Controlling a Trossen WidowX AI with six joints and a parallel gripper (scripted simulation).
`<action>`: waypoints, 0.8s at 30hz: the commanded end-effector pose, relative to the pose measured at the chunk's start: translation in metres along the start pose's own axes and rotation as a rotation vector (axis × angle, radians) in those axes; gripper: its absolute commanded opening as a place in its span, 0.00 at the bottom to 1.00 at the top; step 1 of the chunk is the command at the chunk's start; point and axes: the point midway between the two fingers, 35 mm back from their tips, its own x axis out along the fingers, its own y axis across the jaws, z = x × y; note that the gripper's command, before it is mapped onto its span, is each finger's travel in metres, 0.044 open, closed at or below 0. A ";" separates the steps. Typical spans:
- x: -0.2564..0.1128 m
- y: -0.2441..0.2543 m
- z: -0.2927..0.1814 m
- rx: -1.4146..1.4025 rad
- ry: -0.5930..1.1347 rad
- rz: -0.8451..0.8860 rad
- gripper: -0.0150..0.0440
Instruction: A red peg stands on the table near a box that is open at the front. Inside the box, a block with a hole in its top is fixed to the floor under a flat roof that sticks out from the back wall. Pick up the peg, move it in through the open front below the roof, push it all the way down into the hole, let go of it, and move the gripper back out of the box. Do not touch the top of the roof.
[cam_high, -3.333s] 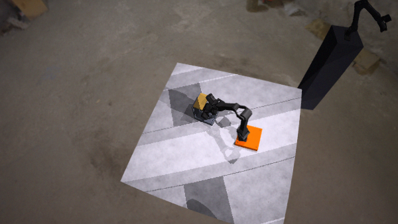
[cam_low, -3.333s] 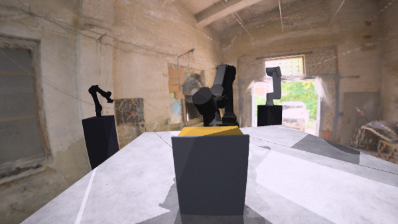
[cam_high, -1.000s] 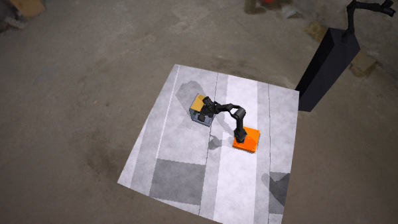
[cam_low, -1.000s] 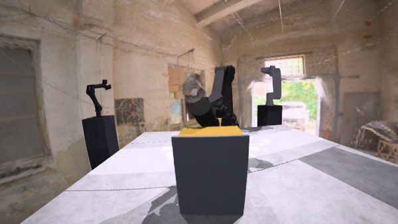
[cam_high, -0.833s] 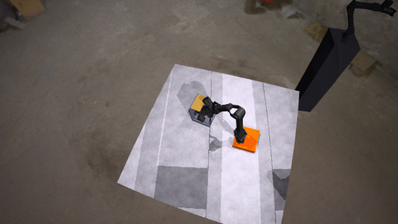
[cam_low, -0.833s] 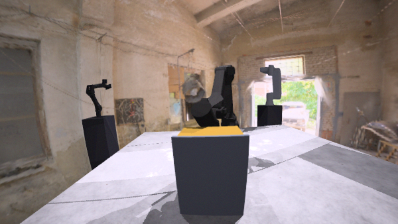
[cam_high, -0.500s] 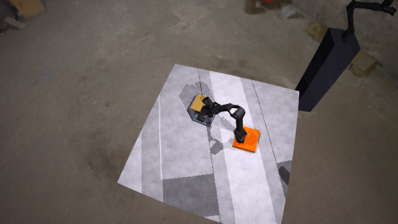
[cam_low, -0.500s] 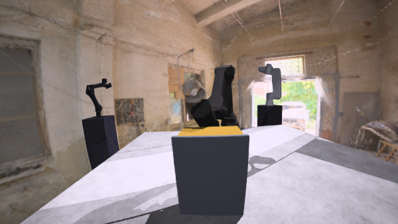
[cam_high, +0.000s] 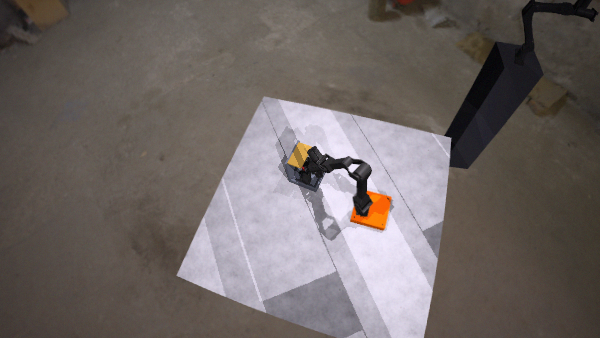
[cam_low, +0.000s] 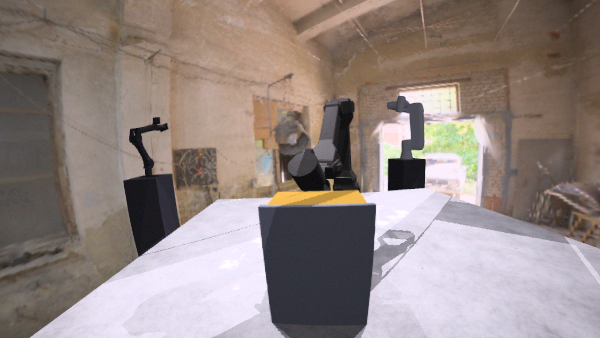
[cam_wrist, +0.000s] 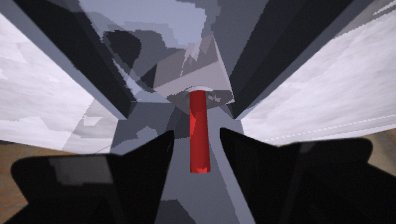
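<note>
The red peg (cam_wrist: 199, 132) stands with its lower end in the hole of the grey block (cam_wrist: 192, 75); a long part of it sticks out above the block. My gripper (cam_high: 304, 175) (cam_wrist: 197, 133) is open, with a finger on each side of the peg and a visible gap on both sides. It is at the open front of the dark grey box (cam_high: 290, 176) (cam_low: 317, 265) (cam_wrist: 252, 65). The yellow roof (cam_high: 300, 152) (cam_low: 315, 198) is at the back of the box and is out of the wrist view. In the exterior view, the box's back wall hides the peg, block and fingers.
The box's side walls rise on both sides of the block in the wrist view. The arm reaches over the table (cam_high: 240, 225) from its orange base plate (cam_high: 381, 210). Other arms stand on dark pedestals (cam_high: 495, 100) (cam_low: 150, 210) beyond the table.
</note>
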 end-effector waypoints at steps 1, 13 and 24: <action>-0.008 -0.003 0.011 0.001 -0.012 -0.006 0.63; -0.031 -0.006 0.030 0.004 -0.021 -0.007 0.63; -0.056 -0.007 0.042 0.004 -0.024 -0.007 0.81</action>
